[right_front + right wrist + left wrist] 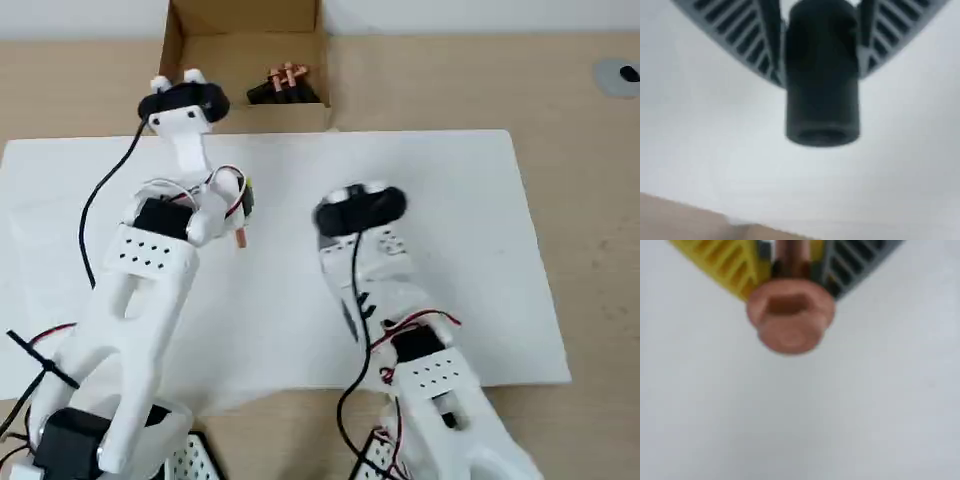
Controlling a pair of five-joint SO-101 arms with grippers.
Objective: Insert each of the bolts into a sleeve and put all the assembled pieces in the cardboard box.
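1. Looking down from the high view, we are seeing the left gripper holding the bolt over the mat. The right arm is standing near it towards the mat's middle, the two apart. The box is lying beyond both, nearer the left arm, with finished pieces already in it.
2. In the left wrist view, we are watching the yellow and grey fingers pinching the bolt's shank. The head is hanging at the free end, and the long axis is running in line with the gripper.
3. In the right wrist view, we are finding the right gripper clamped on the sleeve. Its long axis is also running straight out, with the open bore at the free end above the mat. We are judging that mating turns on bringing those two axes into line, with the bolt lying to the sleeve's left.
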